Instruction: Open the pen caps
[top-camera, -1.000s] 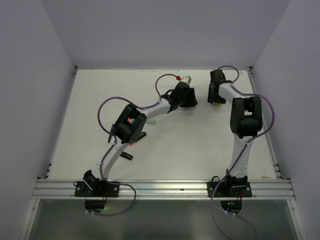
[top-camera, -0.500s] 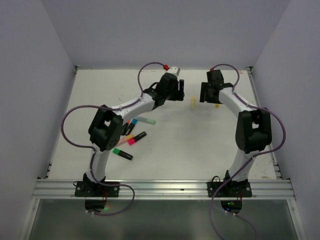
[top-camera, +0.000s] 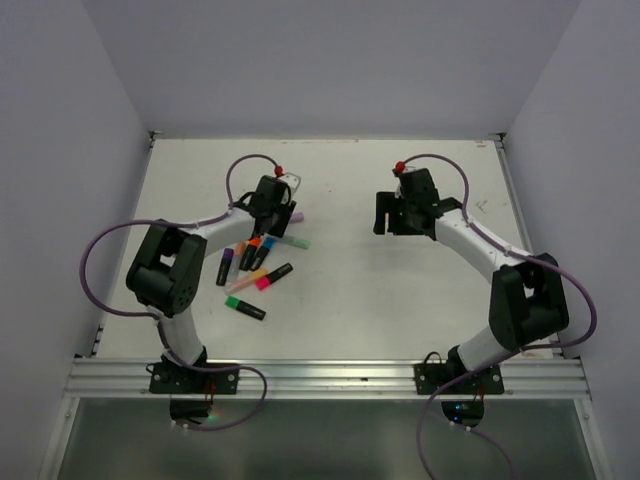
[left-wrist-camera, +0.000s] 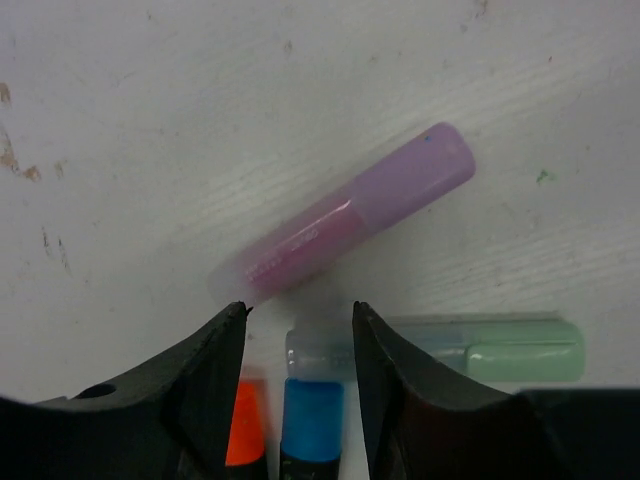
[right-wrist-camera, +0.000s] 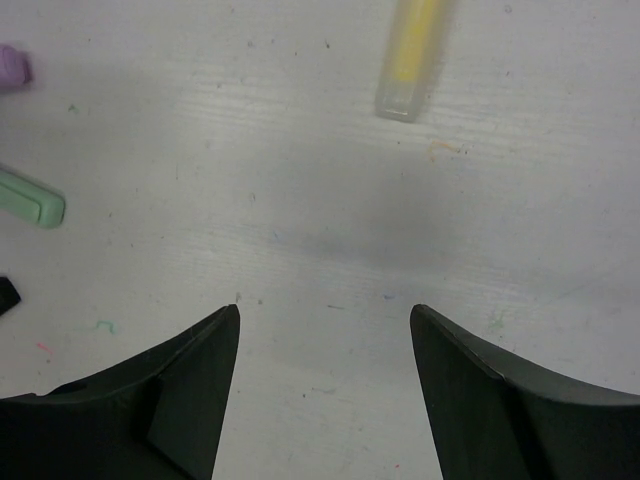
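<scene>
Left arm (top-camera: 215, 222) is down over the pile of pens (top-camera: 250, 270) on the left half of the table (top-camera: 350, 300). Left jaws are part spread and pinching nothing. In the left wrist view the blue-capped pen (left-wrist-camera: 312, 425) lies in the gap between the tips, long axis running straight out ahead, so square to the closing line. The orange-capped pen (left-wrist-camera: 246, 440) sits just beside it, under the left-hand finger. The mint pen (left-wrist-camera: 510, 350) lies crosswise, long axis along the closing line, its clear body (left-wrist-camera: 330, 345) poking into the gap right at the tips and its cap to the right. The purple pen (left-wrist-camera: 350, 215) is just beyond the tips, on a diagonal, far end up and right. My read: the blue-capped one lines up best for a pinch, the mint one worst, and the purple needs a wrist turn first. Right arm (top-camera: 470, 240) hangs near table centre, well apart from the pile. Right jaws are spread wide and empty, with bare table between them. The yellow pen (right-wrist-camera: 412, 45) lies ahead of them and a little right, long axis pointing nearly away, so that arm is the nearer one for it. Caps look still on, as far as visible.
</scene>
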